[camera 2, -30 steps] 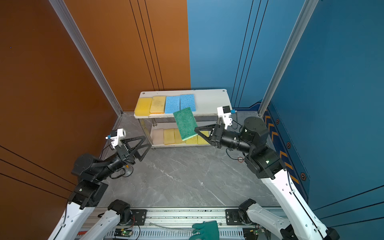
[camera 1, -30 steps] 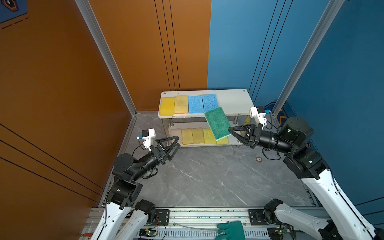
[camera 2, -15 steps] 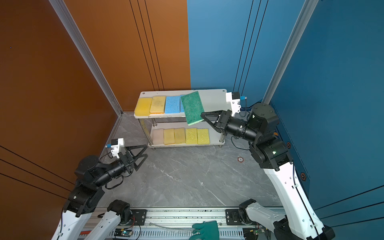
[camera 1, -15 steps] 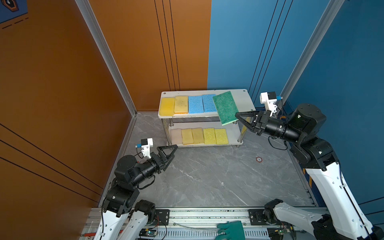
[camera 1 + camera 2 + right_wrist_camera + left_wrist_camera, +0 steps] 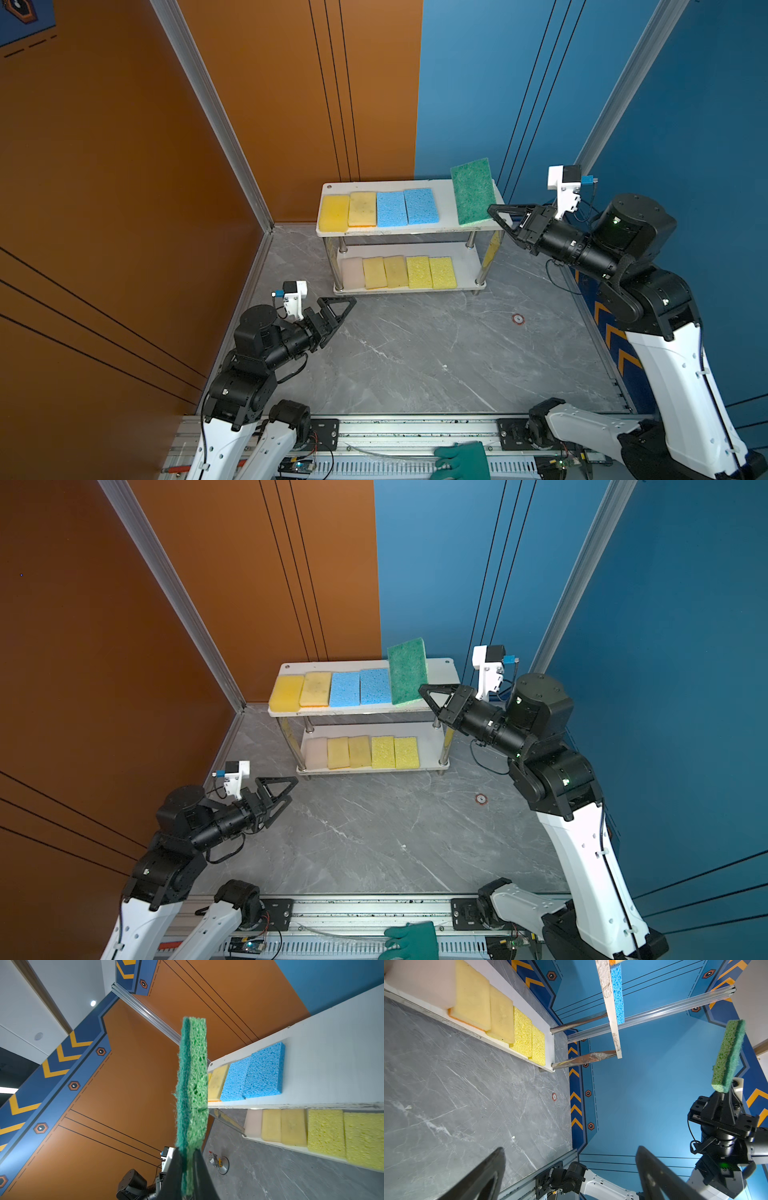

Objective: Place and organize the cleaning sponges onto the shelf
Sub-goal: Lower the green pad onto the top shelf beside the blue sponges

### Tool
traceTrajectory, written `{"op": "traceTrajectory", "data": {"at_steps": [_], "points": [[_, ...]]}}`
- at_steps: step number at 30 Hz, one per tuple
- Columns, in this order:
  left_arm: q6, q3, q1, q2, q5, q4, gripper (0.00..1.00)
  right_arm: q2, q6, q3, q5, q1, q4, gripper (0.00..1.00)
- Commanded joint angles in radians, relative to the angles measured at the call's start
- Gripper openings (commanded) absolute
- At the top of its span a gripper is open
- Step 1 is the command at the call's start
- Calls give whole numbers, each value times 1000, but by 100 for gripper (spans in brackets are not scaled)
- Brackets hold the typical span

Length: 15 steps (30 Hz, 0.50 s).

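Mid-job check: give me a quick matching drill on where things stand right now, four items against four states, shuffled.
Items:
1. green sponge
2. pale pink sponge
3. left gripper
4. teal glove

States:
A. lying on the front rail, off the rack
B. open and empty, over the floor
C. flat on the lower board of the shelf, at the left end of the row in both top views
D. clamped on edge in the right gripper, not yet set down

Pairs: 1-D, 2-C, 3-B, 4-A
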Motion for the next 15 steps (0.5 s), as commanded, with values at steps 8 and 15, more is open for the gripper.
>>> {"op": "traceTrajectory", "data": {"at_steps": [8, 15], "points": [[79, 34, 46, 49, 69, -23, 98, 135, -209, 155, 220, 48, -157, 10], [90, 38, 89, 58, 116, -26, 98, 236, -241, 230, 223, 57, -172, 10]]}}
